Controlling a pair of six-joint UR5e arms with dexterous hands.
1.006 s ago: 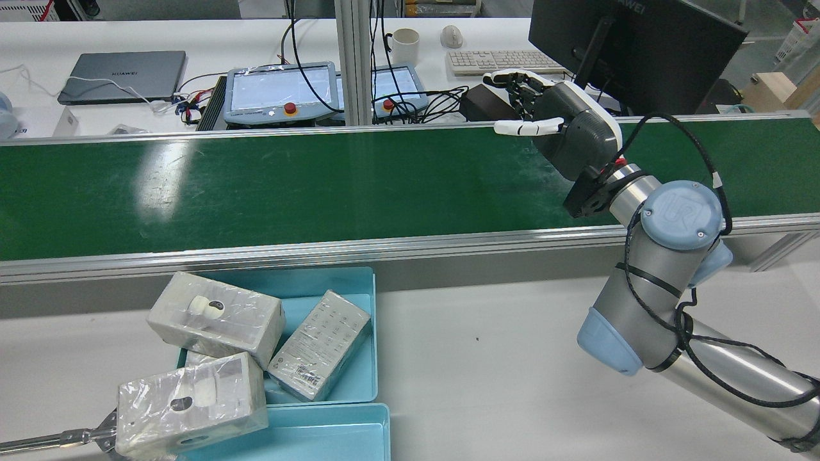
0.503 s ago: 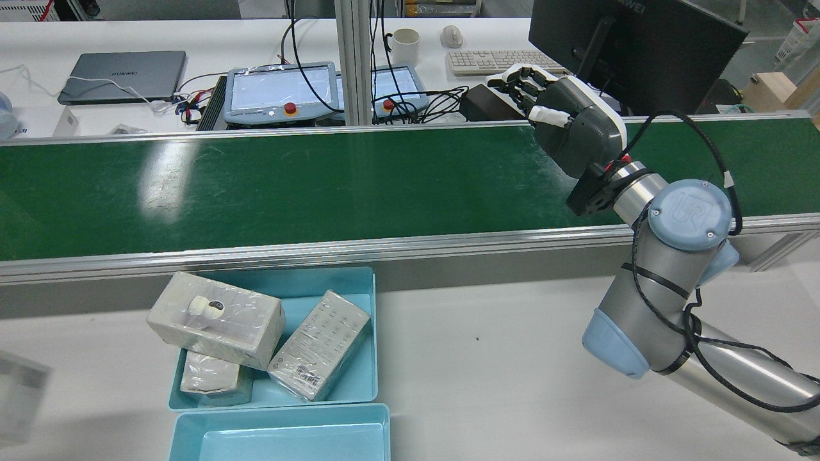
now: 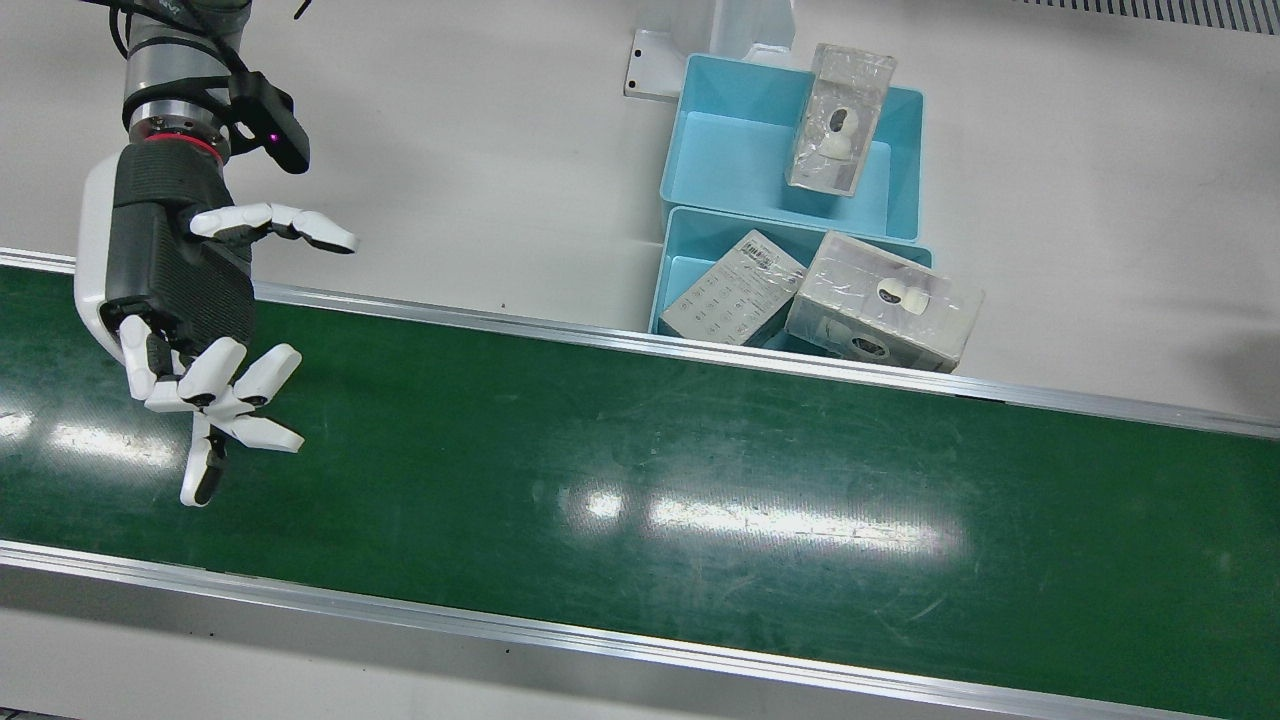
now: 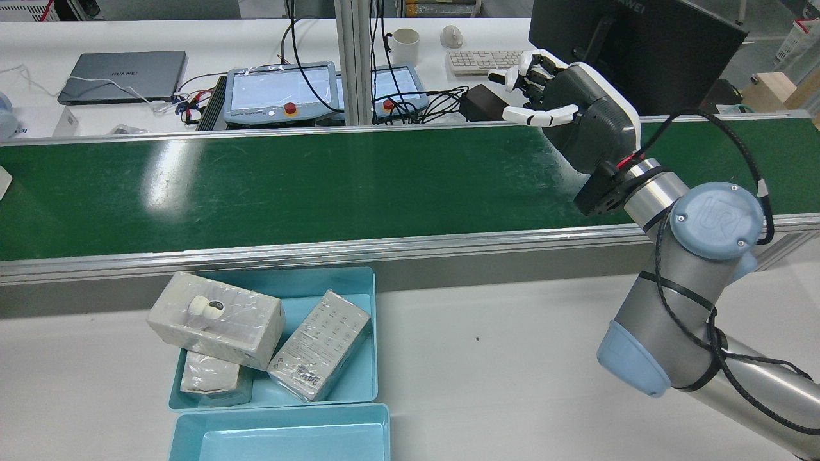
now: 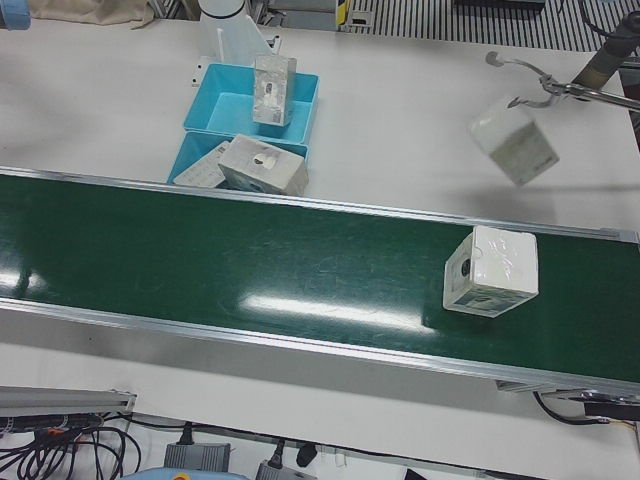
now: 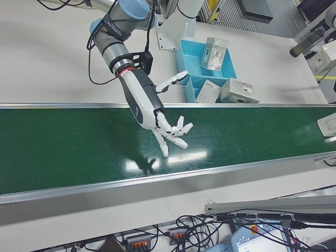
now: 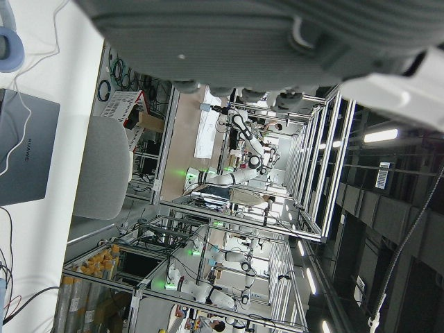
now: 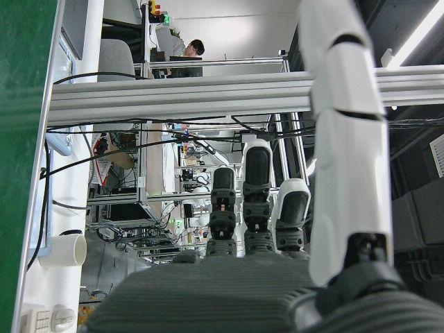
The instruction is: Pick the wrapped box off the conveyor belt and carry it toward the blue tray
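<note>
A wrapped white box (image 5: 490, 272) lies on the green conveyor belt (image 5: 250, 260), far from my hands; its edge shows as the box (image 6: 326, 125) and as a sliver (image 4: 2, 181). My right hand (image 3: 175, 290) hovers over the other end of the belt, open, fingers spread, holding nothing; it also appears as the right hand (image 4: 580, 118) and the right hand (image 6: 149, 105). Two blue trays (image 3: 740, 150) sit beside the belt and hold three wrapped boxes (image 3: 885, 315). Only the grey palm, white thumb and fingertips of my left hand (image 7: 263, 35) show.
A metal grabber pole (image 5: 560, 90) reaches in with a second, blurred wrapped box (image 5: 512, 143) just below its claw, off the belt. Behind the belt stand a monitor (image 4: 640, 45), teach pendants (image 4: 282, 93), cables and a laptop (image 4: 122, 75).
My right hand has risen and drifted right, its thumb folding in and spreading out again. The pole-held box left the lower left of the rear view; a box edge now shows on the belt's left end.
</note>
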